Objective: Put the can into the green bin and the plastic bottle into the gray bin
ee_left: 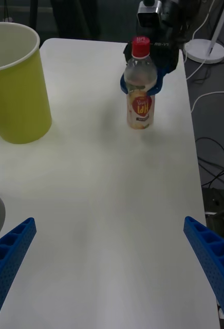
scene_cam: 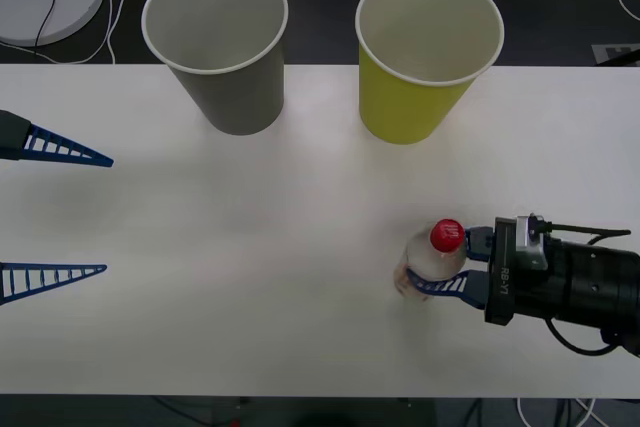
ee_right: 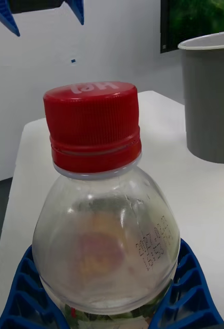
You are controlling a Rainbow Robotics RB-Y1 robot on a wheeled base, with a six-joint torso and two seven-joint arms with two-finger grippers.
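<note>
Right claw (scene_cam: 436,269) grasping the plastic bottle (scene_cam: 432,259)

Fingers clamp its shoulder just under the cap; light, slick and squashy, so probably best held there. Left claw (scene_cam: 108,215) spread wide, idle.

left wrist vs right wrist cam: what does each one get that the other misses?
Left wrist only: the green bin, the bottle's label, its base just off the table, and the open left gripper.
Right wrist only: the date code printed on the bottle shoulder.
Both: the bottle, upright, with the right gripper closed around its upper body, and part of the gray bin.
</note>
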